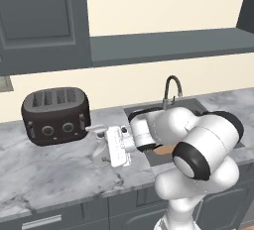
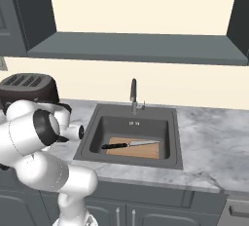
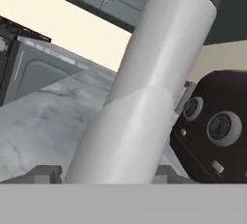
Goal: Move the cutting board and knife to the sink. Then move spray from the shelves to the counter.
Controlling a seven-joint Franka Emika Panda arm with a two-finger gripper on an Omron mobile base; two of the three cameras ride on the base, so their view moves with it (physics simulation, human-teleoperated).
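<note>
The spray [image 1: 97,130], a pale-grey bottle with a white trigger head, stands upright with its base at the counter [image 1: 49,174], just right of the toaster. My gripper [image 1: 103,148] reaches in from the right and is shut on the bottle's body. In the hand view the spray [image 3: 154,73] runs up between my two fingertips [image 3: 46,174]. The cutting board [image 2: 141,150] lies flat in the sink [image 2: 95,122], with the knife [image 2: 127,144] resting on it, black handle to the left. The shelves [image 2: 136,47] run along the wall above.
A black toaster [image 1: 55,115] sits on the counter close to the left of the bottle. The faucet [image 2: 133,93] rises behind the basin. Dark cabinets [image 1: 39,21] hang at the upper left. More marble counter [image 2: 214,142] lies right of the sink.
</note>
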